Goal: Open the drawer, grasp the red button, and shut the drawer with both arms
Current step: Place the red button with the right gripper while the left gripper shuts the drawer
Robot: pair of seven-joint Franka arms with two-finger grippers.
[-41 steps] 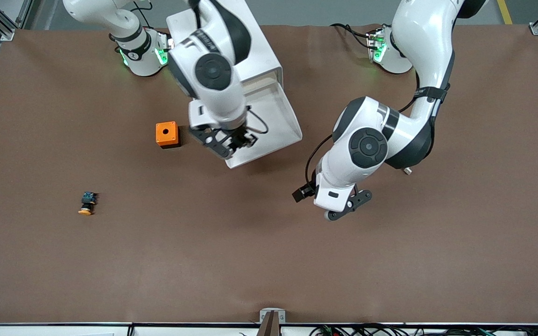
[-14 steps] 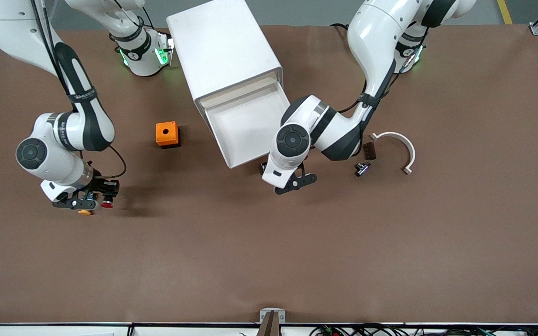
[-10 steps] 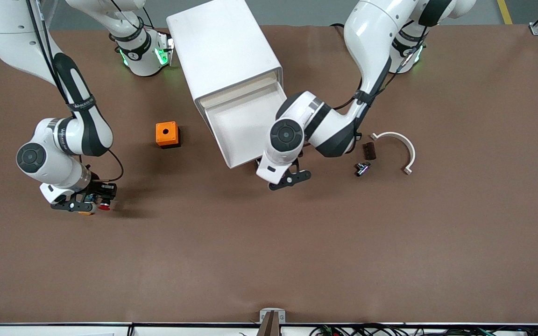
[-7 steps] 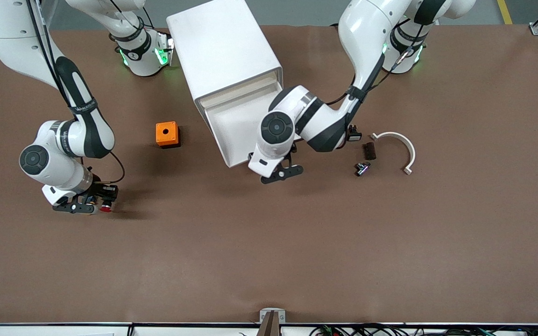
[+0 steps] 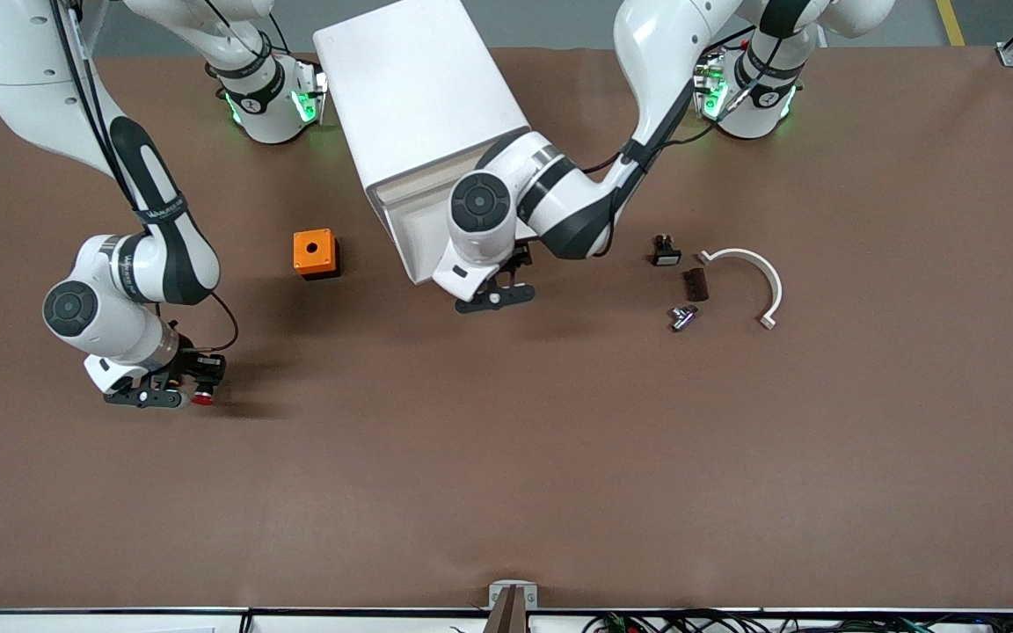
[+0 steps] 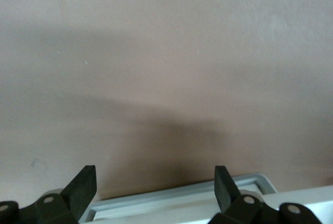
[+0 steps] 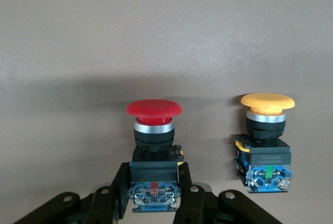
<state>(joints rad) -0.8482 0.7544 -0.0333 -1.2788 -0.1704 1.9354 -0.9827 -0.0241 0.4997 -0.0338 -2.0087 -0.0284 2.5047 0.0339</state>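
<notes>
The small push button with a glossy red mushroom cap (image 7: 154, 108) has a silver collar under the cap, a black barrel below that and a blue-and-black contact block at its base. It is pinched at that block between the fingers (image 7: 183, 190) of the right arm's black two-finger pincer (image 5: 174, 393), low over the brown bench (image 5: 506, 457) toward the right arm's end. In the front view its long axis lies level with the bench, the red cap (image 5: 202, 400) pointing toward the front camera. Just beside it in the right wrist view lies the matching button with an orange-yellow cap (image 7: 267, 102), parallel to the red one and cap pointing the same way; the right pincer hides it in the front view.

The left arm's black pincer (image 5: 495, 297), its fingers (image 6: 83, 190) spread wide and holding nothing, sits at the front edge of the shallow white tray drawer (image 5: 410, 236), the uppermost one of the white rounded box cabinet (image 5: 414, 97). The drawer stands partly pulled out, and its pale rim (image 6: 177, 200) shows between the fingertips in the left wrist view.

A small orange box with a round hole on top (image 5: 314, 252) rests on the bench, beside the cabinet toward the right arm's end. Toward the left arm's end lie a white curved half-ring clamp (image 5: 748, 274), a small black block (image 5: 666, 251), a dark brown ridged piece (image 5: 695, 284) and a little metal part (image 5: 682, 316).
</notes>
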